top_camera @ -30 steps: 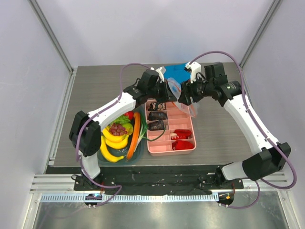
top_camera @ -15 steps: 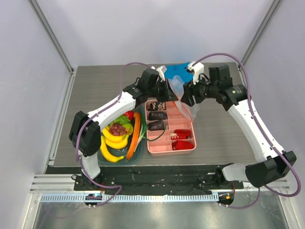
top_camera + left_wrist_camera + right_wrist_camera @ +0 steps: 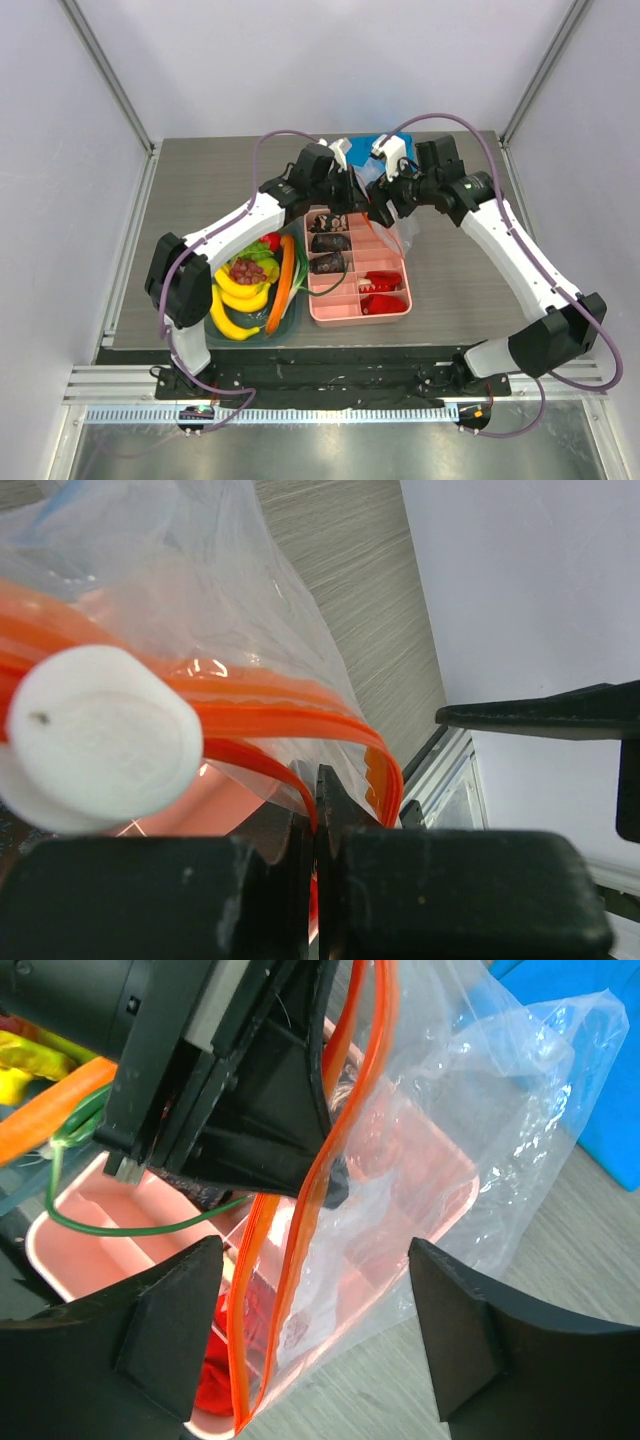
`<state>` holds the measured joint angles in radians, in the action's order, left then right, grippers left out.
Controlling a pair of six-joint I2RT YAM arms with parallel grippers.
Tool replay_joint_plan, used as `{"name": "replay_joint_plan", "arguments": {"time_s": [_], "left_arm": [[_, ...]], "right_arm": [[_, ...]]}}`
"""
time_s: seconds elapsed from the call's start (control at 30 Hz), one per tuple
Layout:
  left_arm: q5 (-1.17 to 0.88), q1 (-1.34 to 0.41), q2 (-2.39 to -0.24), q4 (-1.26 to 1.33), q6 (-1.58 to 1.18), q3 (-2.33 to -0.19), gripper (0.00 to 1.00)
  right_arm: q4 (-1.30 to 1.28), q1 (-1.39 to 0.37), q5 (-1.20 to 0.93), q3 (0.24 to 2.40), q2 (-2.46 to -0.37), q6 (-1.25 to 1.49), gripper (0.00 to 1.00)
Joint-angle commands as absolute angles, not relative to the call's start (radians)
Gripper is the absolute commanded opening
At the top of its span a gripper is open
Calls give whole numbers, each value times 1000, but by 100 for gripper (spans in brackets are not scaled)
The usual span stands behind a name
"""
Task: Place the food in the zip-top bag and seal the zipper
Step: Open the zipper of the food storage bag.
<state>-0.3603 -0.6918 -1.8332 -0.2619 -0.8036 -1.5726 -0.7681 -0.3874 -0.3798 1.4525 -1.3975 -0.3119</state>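
The zip-top bag (image 3: 398,228) hangs in the air above the far end of a pink compartment tray (image 3: 408,290), held between the two arms, and its clear crinkled plastic sags down toward the tray. Its zipper (image 3: 270,718), the orange-red strip along the mouth, curves in loose bands, so the mouth is not sealed. The left arm's jaws are closed on that strip and pinch it between their tips. The right arm's jaws stand wide open on either side of the bag's mouth edge. The strip runs down between the two fingers (image 3: 165,1330), and neither one presses on it. The pictures do not show whether anything lies inside the bag, since the red and pink seen through the plastic match the tray beneath it. The tray holds dark lumps in its far compartments and red pieces in its near ones. Just left of the tray is a dark bin (image 3: 290,322) holding bananas (image 3: 235,285), a carrot (image 3: 282,285), a grape bunch (image 3: 247,268) and a small red fruit (image 3: 270,241). Behind the bag a blue cloth (image 3: 362,150) lies on the grey wood-grain desk (image 3: 200,200).
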Motion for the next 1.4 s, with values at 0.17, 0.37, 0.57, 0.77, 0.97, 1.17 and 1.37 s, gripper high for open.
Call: {"name": "replay_joint_plan", "arguments": {"time_s": [0.17, 0.37, 0.57, 0.77, 0.97, 1.17, 1.37], "left_arm": [[-387, -696, -1789, -235, -796, -1612, 0], [-394, -695, -1784, -241, -792, -1605, 0], [-403, -693, -1776, -247, -785, -1597, 0], [-388, -680, -1763, -308, -721, -1597, 0], [-284, -676, -1795, -484, -520, -1676, 0], [-399, -675, -1880, -555, -456, -1790, 10], [-489, -681, -1930, -635, -388, -1871, 21]], "right_arm": [[-667, -494, -138, 1442, -1422, -371, 65], [-632, -503, -25, 1416, -1410, -393, 58], [-618, -503, 60, 1405, -1417, -407, 32], [-635, -477, 42, 1414, -1376, -374, 1], [-790, -247, -156, 1425, -1272, -327, 1], [-954, -230, -288, 1419, -1201, -299, 1], [-1023, -229, -322, 1345, -1152, -129, 1]]}}
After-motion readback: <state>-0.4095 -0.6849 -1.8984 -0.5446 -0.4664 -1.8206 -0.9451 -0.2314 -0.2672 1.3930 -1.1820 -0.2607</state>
